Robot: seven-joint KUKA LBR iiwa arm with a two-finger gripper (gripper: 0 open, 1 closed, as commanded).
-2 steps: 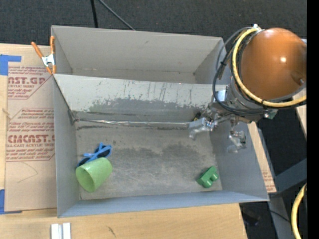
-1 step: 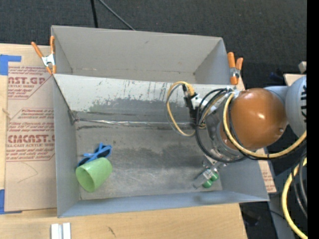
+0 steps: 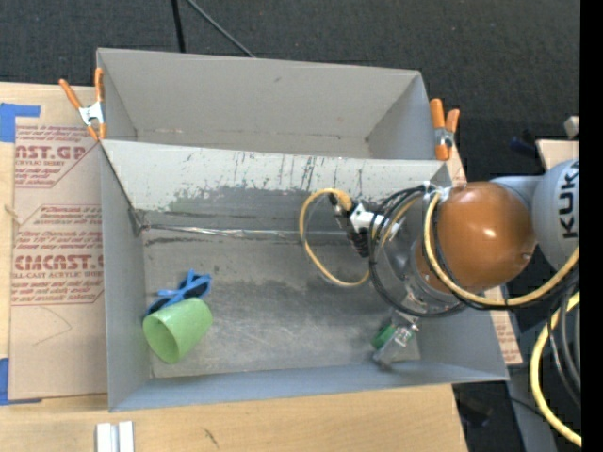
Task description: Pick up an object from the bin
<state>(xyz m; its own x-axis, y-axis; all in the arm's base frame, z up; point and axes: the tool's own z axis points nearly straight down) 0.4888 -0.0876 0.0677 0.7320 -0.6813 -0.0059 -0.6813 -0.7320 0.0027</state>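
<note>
Fingers' gap we cannot make out beneath the arm [image 3: 476, 234], gripper [image 3: 395, 338] at the bin [image 3: 254, 111] lower right corner, green cup [image 3: 177, 329] lower left

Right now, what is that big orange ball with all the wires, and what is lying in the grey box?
The orange ball is a cover on the wrist of a robot arm, and the yellow cables belong to the arm too. The arm reaches in from the right. The one camera looks down from above, a little to one side.

The box is a grey metal bin. Near its front left corner a green cup lies on its side, with a small blue thing just behind it.

Below the cover hangs the arm's pincer, low in the front right corner. A small green-and-grey thing sits right there. I cannot tell whether the pincer is holding it.
</note>
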